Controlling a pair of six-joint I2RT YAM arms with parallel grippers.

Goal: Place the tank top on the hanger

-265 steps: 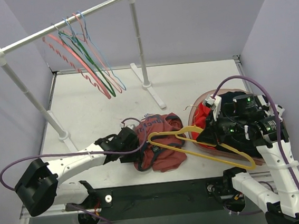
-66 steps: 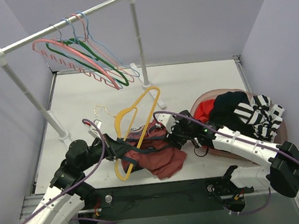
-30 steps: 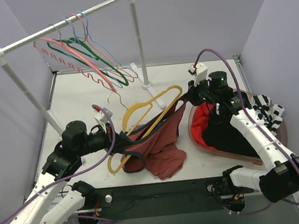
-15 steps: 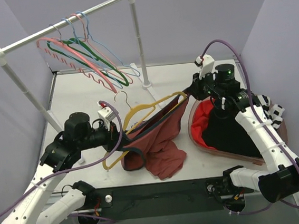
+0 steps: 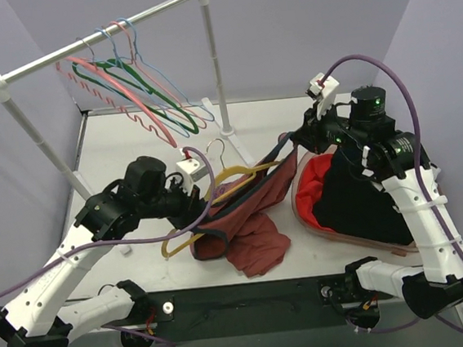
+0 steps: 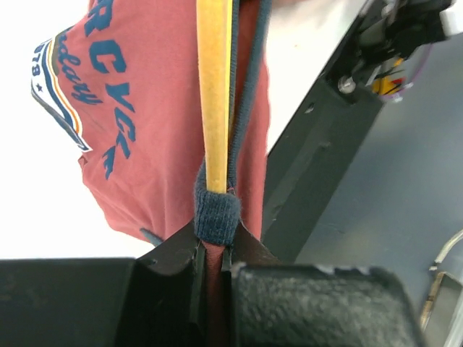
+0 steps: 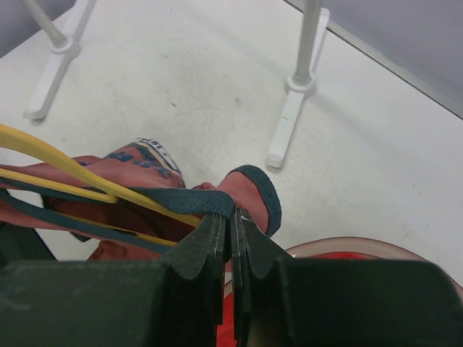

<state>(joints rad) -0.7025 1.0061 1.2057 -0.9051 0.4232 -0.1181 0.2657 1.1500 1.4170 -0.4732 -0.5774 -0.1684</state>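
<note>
- Pale purple walls close in a white worktop (image 5: 131, 150). At the upper left of the overhead view, a white garment rail (image 5: 95, 35) carries a pink notched hanger (image 5: 118, 102), a green hanger (image 5: 137, 88) and a blue hanger (image 5: 155, 81).
- At the centre of that view we see the rust-red sleeveless tank top with dark trim (image 5: 255, 208) pulled taut between the two arms, its lower part bunched on the worktop.
- We find the yellow plastic hanger with a thin metal hook (image 5: 244, 174) lying tilted inside the top's upper opening. One arm runs along the taut trim toward the upper right, the other end pokes out at the lower left, and the hook sticks up.
- Left of centre, the left gripper (image 5: 193, 195) is pinched almost closed on a fold of dark trim. Its wrist view shows the hanger arm running right into that fold, and we cannot tell whether the plastic itself is clamped.
- Right of centre, the right gripper (image 5: 290, 141) is fully closed on the top's dark-edged strap.
- At the right, a pinkish basket (image 5: 336, 233) holds a bright red garment (image 5: 315, 190) and a black garment (image 5: 357, 202).
</note>
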